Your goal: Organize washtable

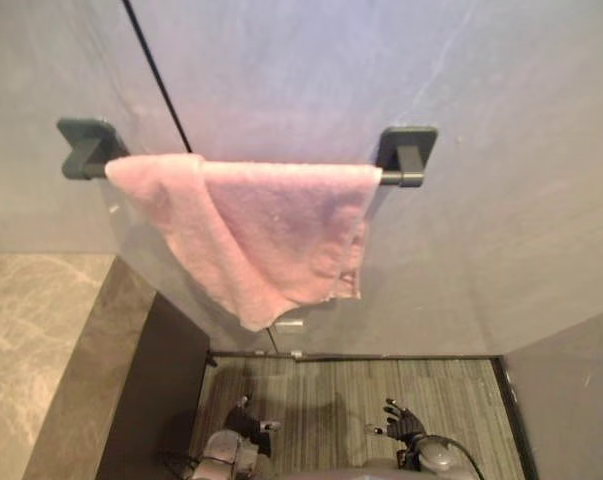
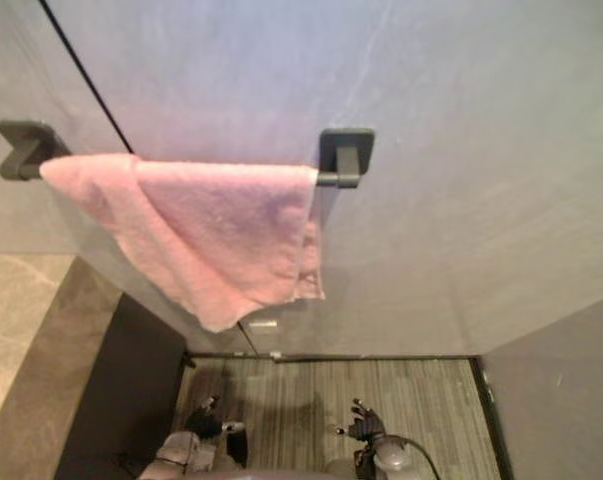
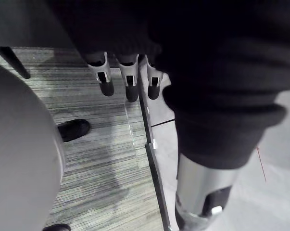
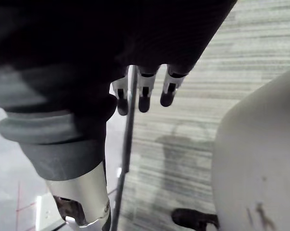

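A pink towel [image 1: 261, 230] hangs folded over a dark towel bar [image 1: 406, 158] fixed to the grey wall, with one corner drooping lower than the rest. Far below it, my left hand [image 1: 243, 422] and right hand [image 1: 401, 422] hang low over the striped floor, well apart from the towel. In the left wrist view my left hand's fingers [image 3: 130, 86] are straight and hold nothing. My right hand's fingers [image 4: 144, 98] are likewise relaxed and bare in the right wrist view.
A marbled stone counter [image 1: 31, 330] lies at the left, with a dark side panel [image 1: 151, 390] dropping from its edge. Grey striped flooring [image 1: 351, 400] runs between that panel and a grey wall [image 1: 571, 400] on the right. A dark threshold strip [image 1: 381, 355] crosses the wall's foot.
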You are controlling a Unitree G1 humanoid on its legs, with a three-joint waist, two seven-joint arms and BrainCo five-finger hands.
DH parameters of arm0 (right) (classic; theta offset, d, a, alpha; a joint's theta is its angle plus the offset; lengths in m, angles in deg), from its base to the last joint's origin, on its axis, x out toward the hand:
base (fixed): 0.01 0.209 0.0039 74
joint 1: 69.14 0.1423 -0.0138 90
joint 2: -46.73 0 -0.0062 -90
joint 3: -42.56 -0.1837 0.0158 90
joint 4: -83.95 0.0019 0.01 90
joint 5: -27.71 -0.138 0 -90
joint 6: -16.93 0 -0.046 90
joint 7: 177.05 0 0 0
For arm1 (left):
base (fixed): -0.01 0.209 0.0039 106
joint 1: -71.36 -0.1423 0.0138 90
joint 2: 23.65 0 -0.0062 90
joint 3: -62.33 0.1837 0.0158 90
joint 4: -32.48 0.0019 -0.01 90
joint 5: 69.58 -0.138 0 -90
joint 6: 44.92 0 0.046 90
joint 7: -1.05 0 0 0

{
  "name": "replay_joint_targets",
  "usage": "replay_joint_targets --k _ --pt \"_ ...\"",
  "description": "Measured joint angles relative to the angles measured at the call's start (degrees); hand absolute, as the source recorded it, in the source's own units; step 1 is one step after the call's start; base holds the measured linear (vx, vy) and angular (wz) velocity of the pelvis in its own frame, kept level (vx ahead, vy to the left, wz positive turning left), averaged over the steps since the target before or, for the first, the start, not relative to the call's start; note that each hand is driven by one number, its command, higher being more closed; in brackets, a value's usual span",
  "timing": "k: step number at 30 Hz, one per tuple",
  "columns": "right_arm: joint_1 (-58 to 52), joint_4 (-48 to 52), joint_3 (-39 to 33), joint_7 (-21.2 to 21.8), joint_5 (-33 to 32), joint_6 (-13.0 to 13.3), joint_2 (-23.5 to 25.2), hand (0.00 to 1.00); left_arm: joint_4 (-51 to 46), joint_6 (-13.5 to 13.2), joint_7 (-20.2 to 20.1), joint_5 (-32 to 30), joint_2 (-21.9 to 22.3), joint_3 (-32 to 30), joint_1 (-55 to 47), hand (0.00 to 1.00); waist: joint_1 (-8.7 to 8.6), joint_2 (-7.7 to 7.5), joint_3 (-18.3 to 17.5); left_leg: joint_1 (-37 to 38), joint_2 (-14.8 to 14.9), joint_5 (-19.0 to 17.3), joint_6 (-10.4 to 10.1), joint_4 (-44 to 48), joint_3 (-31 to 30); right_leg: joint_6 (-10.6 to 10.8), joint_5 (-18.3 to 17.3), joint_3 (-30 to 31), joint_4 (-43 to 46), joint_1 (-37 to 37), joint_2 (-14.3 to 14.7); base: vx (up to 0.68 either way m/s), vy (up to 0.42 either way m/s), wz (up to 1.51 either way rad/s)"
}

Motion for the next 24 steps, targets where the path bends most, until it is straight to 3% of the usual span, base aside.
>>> replay_joint_targets --k 2,4,5,7,8,9,10,11,12,13,16,17,18,19,20,21,22,24 --pt "0.9 -0.8 -0.2 -0.1 0.4 0.0 -0.5 0.0 -0.9 0.0 0.6 0.3 0.0 -0.2 -0.2 0.0 0.08 0.23 0.5 -2.6 -0.3 0.2 0.2 3.1 0.4 -0.3 -0.6 -1.0 1.5 -0.9 -0.1 -0.04 -0.042 0.32" --pt "1.9 -1.9 -0.5 -0.2 1.9 0.0 -1.2 0.0 -1.5 -0.1 0.7 0.4 0.1 -0.2 -0.4 0.0 -0.3 0.53 0.7 -2.6 -0.8 4.5 1.9 -0.7 0.9 -1.1 -0.5 -3.2 1.8 -2.0 -1.8 -0.03 -0.007 0.47" --pt "2.2 -2.4 -1.7 -0.2 1.8 0.0 -0.9 0.0 -1.8 0.0 0.5 0.4 0.5 -1.1 0.3 0.0 -0.49 0.23 1.7 -5.1 1.2 -3.7 2.9 11.7 6.5 -1.3 -0.5 -5.0 2.1 -2.3 -2.2 -0.02 -0.001 0.49" --pt "2.1 -2.1 -3.0 -0.5 1.8 0.0 -1.0 0.0 -2.0 0.0 0.6 0.4 0.9 -2.4 -0.3 0.0 -0.54 0.84 1.7 -6.4 5.3 -9.9 4.1 26.5 13.1 -1.3 -0.5 -6.5 3.1 -1.7 -2.5 0.03 -0.024 0.43" --pt "1.8 -1.4 -3.4 -0.6 1.8 0.0 -1.4 0.0 -2.1 0.0 0.6 0.3 1.4 -2.3 -0.1 0.0 -1.06 1.73 1.6 -6.4 7.0 -10.1 4.2 30.0 16.1 -1.4 -0.5 -8.8 4.5 -1.7 -2.4 0.04 -0.001 0.67" --pt "1.9 -1.2 -3.8 -0.7 1.8 0.1 -2.0 0.0 -2.4 0.0 0.6 0.3 1.5 -2.2 0.0 0.0 -1.42 2.38 1.5 -7.0 6.8 -9.4 5.3 30.1 17.5 -1.4 -0.6 -9.9 5.7 -1.7 -1.9 0.01 -0.012 1.1" --pt "1.8 -1.2 -5.0 -1.1 1.8 0.1 -2.0 0.0 -3.3 -0.1 0.6 0.3 2.3 -1.5 0.1 0.0 -2.03 3.43 1.8 -6.8 6.9 -7.8 8.1 27.5 18.3 -3.0 -1.2 -10.3 10.7 -5.2 -1.8 -0.1 -0.029 1.27" --pt "2.0 -1.9 -4.9 -1.1 1.8 0.2 -2.2 0.0 -2.6 0.0 0.6 0.0 2.2 -2.5 0.8 0.0 -2.52 2.51 0.9 -4.5 5.9 -8.9 6.2 21.9 17.0 -5.7 0.5 -9.8 -0.5 -5.6 0.4 -0.1 -0.046 1.26" --pt "2.1 -2.1 -4.9 -1.1 1.8 0.2 -1.8 0.0 -1.9 0.1 0.6 -0.1 1.9 -2.9 1.4 0.0 -3.08 2.78 1.3 -4.4 7.4 -11.7 5.6 26.4 18.6 -3.8 4.5 -11.0 -2.8 -4.4 0.8 -0.14 -0.046 1.03" --pt "2.2 -1.7 -6.1 -1.2 1.4 0.3 -1.7 0.0 -1.4 0.3 0.4 -0.1 1.7 -2.2 0.7 0.0 -2.97 3.68 1.4 -3.0 10.9 -12.3 4.5 31.1 22.4 -4.7 5.7 -14.3 -2.3 -3.7 1.5 0.01 -0.008 1.02" --pt "0.4 -1.4 -9.5 -1.5 1.3 0.1 -3.2 0.0 -1.5 0.2 -0.2 -0.2 2.8 -0.4 1.2 0.0 -4.72 3.66 1.5 0.1 8.4 -7.9 5.6 24.3 26.6 -4.9 5.3 -20.8 3.7 -4.9 -1.6 0.04 0.031 1.17" --pt "-0.9 -1.5 -9.5 -1.4 1.3 0.0 -4.1 0.0 -1.7 0.2 -0.5 -0.2 3.3 0.6 1.3 0.0 -4.78 5.13 1.3 1.0 8.0 -6.9 5.0 19.6 26.5 -4.4 3.9 -21.1 2.0 -7.6 -0.2 -0.05 -0.001 1.11" --pt "-1.5 -1.5 -9.3 -1.5 1.3 0.0 -3.3 0.0 -1.8 0.1 -0.6 -0.3 2.1 0.7 1.3 0.0 -4.64 3.63 0.6 2.1 6.7 -7.5 4.4 18.9 27.4 -5.4 9.2 -21.4 -4.0 -6.9 -1.3 -0.05 -0.054 1.03" --pt "-1.7 -1.7 -9.6 -1.7 1.3 0.1 -3.0 0.0 -1.2 0.2 -0.6 -0.3 1.6 0.9 1.7 0.0 -5.01 3.85 1.5 2.8 9.1 -10.1 3.5 21.5 29.8 -4.6 9.5 -23.6 -4.3 -5.4 -1.3 0.01 -0.041 0.79" --pt "-1.9 -2.2 -10.4 -2.2 1.3 0.0 -3.2 0.0 -1.1 0.1 -0.7 -0.4 1.4 2.3 2.2 0.0 -5.11 4.52 1.2 3.8 11.3 -9.4 2.3 21.2 32.9 -4.9 9.7 -25.2 -3.8 -5.3 -1.1 0.04 0.008 0.85" --pt "-1.9 -2.5 -11.3 -2.5 1.3 -0.1 -3.0 0.0 -1.2 0.0 -0.8 -0.4 1.6 3.2 2.7 0.0 -5.11 4.55 1.2 5.6 11.6 -6.3 0.5 18.1 35.1 -4.8 9.6 -26.5 -3.9 -4.8 -1.7 0.04 0.076 0.66" --pt "-2.0 -2.5 -11.3 -2.6 1.3 -0.1 -2.9 0.0 -1.2 0.0 -0.8 -0.4 1.7 3.6 2.9 0.0 -5.27 4.64 1.2 5.7 11.3 -5.8 -0.2 17.2 35.1 -4.8 9.6 -27.4 -4.0 -4.6 -2.0 0.04 0.137 0.6" --pt "-2.2 -2.5 -11.7 -2.7 1.3 -0.1 -3.0 0.0 -1.2 0.0 -0.9 -0.9 1.4 4.8 3.0 0.0 -5.16 4.44 1.0 6.6 9.8 -5.8 -0.1 15.5 36.2 -3.8 10.2 -29.2 -4.8 -2.9 -3.0 0.0 0.186 0.5"
